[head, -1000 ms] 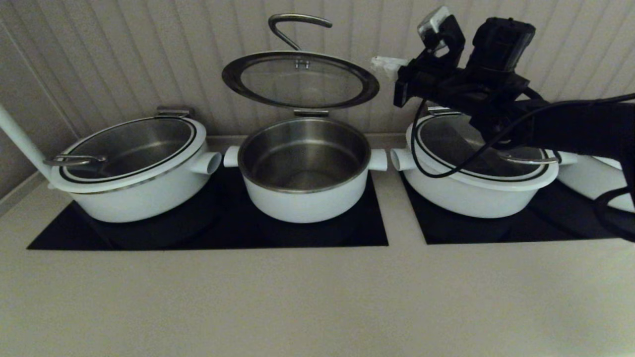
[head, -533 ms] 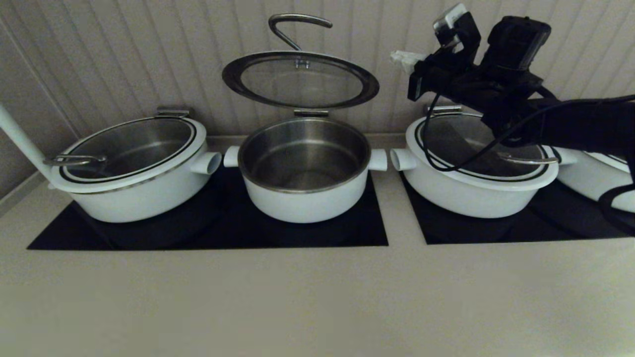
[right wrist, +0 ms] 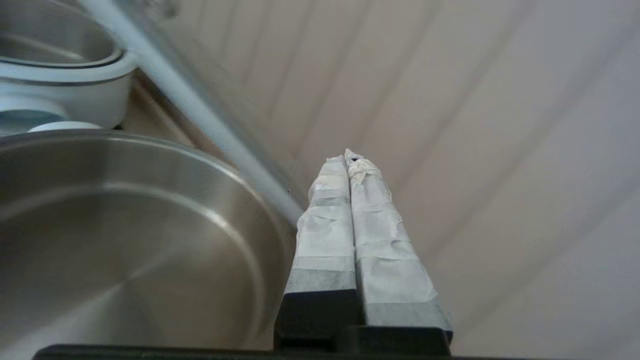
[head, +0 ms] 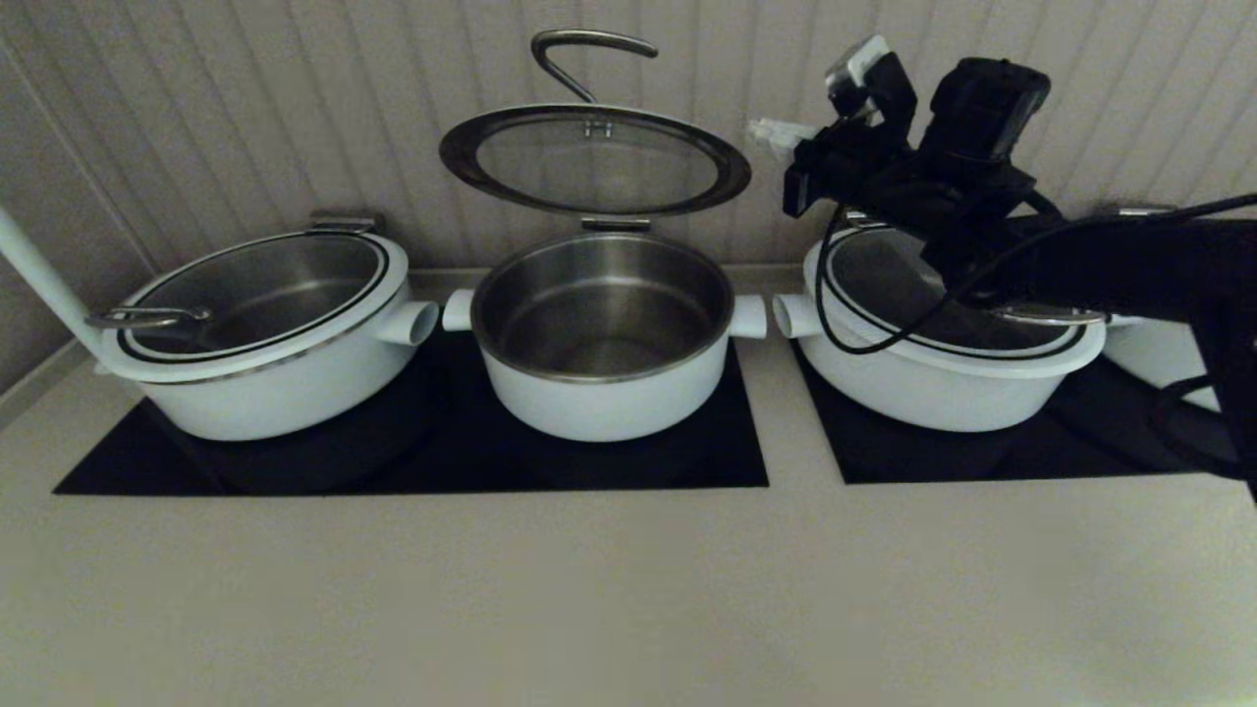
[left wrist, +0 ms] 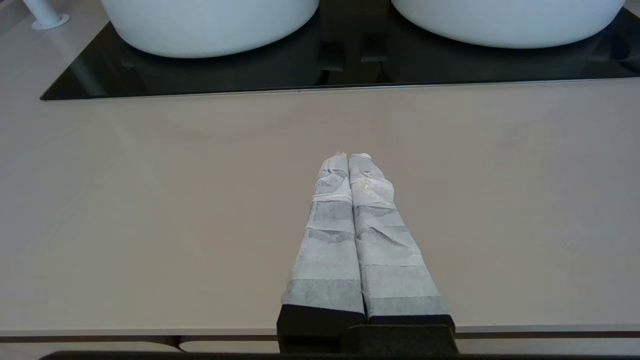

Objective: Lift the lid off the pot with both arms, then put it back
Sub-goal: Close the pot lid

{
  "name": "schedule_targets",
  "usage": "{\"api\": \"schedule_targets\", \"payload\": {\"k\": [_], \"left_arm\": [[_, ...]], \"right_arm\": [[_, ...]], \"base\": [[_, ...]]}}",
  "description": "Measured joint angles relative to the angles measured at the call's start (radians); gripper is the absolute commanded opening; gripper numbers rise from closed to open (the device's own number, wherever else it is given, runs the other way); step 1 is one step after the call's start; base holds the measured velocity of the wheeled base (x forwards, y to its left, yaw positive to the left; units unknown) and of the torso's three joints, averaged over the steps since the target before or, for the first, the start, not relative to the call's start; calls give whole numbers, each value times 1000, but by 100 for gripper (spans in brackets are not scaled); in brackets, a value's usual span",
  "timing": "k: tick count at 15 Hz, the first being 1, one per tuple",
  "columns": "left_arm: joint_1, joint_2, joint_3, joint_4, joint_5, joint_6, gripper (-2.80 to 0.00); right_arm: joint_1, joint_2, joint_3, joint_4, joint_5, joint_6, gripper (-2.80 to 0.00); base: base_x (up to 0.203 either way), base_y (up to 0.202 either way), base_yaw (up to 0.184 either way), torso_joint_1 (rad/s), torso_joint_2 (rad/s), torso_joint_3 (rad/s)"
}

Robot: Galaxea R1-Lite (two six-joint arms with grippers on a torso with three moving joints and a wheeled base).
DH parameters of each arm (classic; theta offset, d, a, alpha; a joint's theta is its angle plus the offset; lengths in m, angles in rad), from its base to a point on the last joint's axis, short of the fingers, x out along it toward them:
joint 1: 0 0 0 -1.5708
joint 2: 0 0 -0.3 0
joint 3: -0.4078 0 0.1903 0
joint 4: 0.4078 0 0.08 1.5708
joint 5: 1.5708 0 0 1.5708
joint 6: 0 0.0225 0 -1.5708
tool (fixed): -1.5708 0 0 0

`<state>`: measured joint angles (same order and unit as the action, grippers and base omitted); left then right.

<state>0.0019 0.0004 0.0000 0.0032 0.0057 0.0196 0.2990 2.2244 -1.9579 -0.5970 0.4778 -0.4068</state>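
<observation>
My right arm (head: pixel 1110 265) covers part of the covered pot (head: pixel 943 334) at three o'clock. Another white pot (head: pixel 1164 368) beyond is mostly hidden. The left claw (left wrist: pixel 348 159) escapes my head view.

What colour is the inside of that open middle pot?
Silvery brushed steel inside the pot, with a white outside. The head view shows it best.
</observation>
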Motion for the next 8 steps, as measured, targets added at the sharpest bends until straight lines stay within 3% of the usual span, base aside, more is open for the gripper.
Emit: {"api": "schedule_targets", "payload": {"k": [8], "left_arm": [[0,0,0,0,0,0,-280]], "right_arm": [[21,21,0,-1,1,-3,-280]], "base": [[0,0,0,0,0,0]]}}
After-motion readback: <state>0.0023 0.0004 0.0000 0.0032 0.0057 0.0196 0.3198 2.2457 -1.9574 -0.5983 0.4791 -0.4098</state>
